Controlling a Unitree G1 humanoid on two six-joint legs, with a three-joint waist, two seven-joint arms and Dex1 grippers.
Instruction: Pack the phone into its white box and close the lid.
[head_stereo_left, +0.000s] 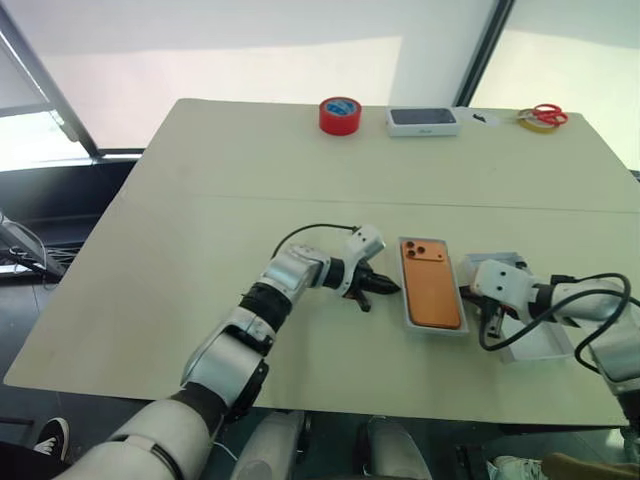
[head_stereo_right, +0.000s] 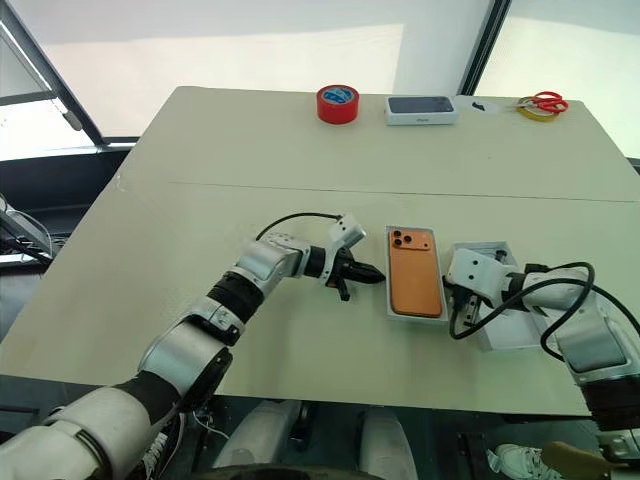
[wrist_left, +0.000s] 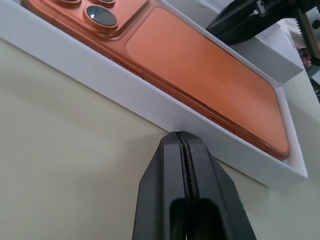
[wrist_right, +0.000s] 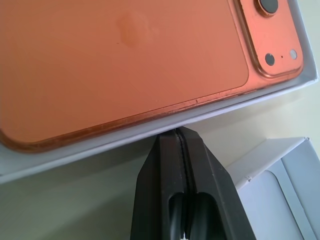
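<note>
The orange phone (head_stereo_left: 432, 287) lies back up inside the shallow white box (head_stereo_left: 437, 330) near the table's front edge, camera cluster at the far end. My left gripper (head_stereo_left: 390, 288) is shut, and its tip (wrist_left: 181, 135) rests against the box's left long wall (wrist_left: 125, 85). My right gripper (head_stereo_left: 468, 294) is also shut, its tip (wrist_right: 177, 131) at the box's right long wall, so the box sits between the two. The lid (head_stereo_left: 535, 345) lies hollow side up just right of the box, partly under my right arm.
At the far edge of the table stand a red tape roll (head_stereo_left: 340, 114), a white box with a dark top (head_stereo_left: 422, 121), and red scissors on a yellow tape ring (head_stereo_left: 543, 117). The table's front edge (head_stereo_left: 300, 405) runs close below the box.
</note>
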